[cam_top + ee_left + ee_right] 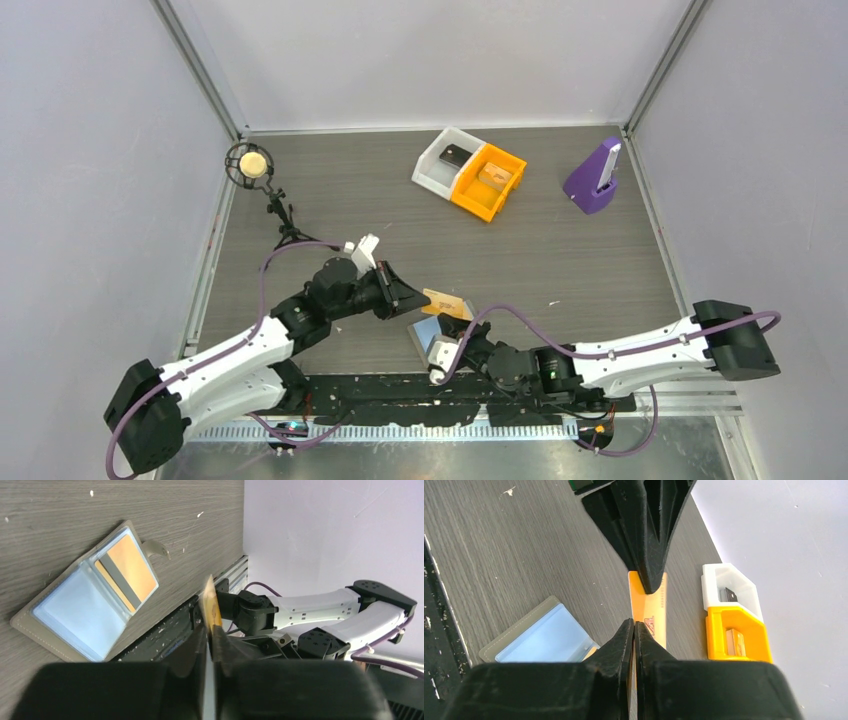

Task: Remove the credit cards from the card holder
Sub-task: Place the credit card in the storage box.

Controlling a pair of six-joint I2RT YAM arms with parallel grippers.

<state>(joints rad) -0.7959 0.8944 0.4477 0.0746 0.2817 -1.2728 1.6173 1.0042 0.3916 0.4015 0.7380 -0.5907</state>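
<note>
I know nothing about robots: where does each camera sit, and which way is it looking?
Top external: fixed above and behind, looking down at the table; the left arm and right arm both show.
Left wrist: on the left arm, looking along the left gripper, which pinches an orange card, toward the open card holder.
Right wrist: on the right arm, looking over the right gripper toward the white bin and orange bin.
Shared: both wrist views show the orange card and card holder.
</note>
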